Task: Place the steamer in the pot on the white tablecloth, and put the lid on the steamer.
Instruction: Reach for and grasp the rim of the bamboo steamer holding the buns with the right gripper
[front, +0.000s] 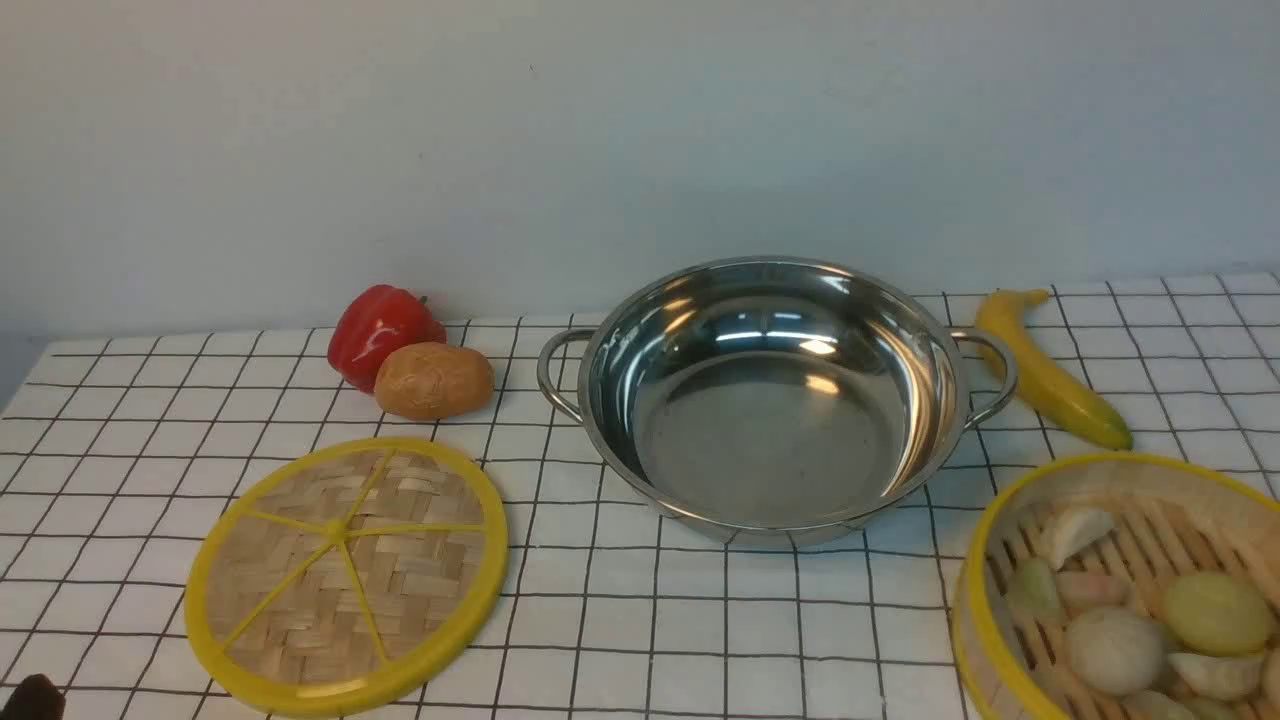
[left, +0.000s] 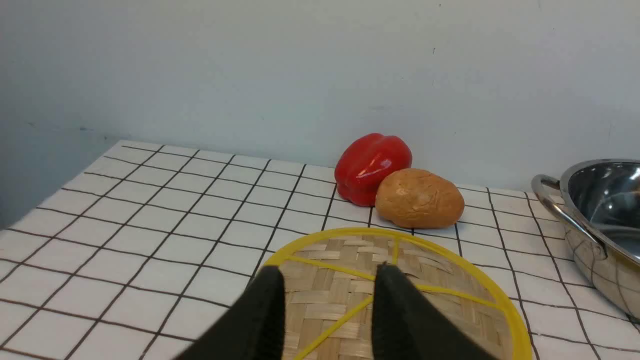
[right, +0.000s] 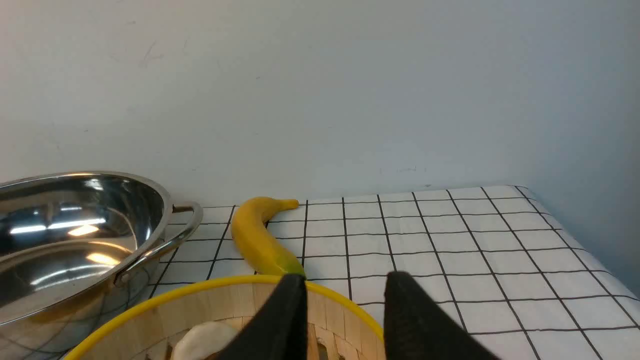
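While both grippers hang with their fingers apart and nothing between them, the wide shiny stainless-steel pot sits upright on the white cloth with a thin black grid, mouth up, its two loop handles pointing left and right; handle-to-handle line is its long axis, roughly level across the front view. Round pale bamboo steamer with yellow rim: on the cloth, right of the pot and nearer the camera, opening up, slatted floor showing, vegetable pieces inside. Round, so no long axis. Flat woven bamboo lid with yellow rim and spokes: left of the pot, lying flat; also round. Left gripper is by the lid, right gripper by the steamer. Curved yellow banana: long axis slants from back left to front right, beside the pot's right handle.
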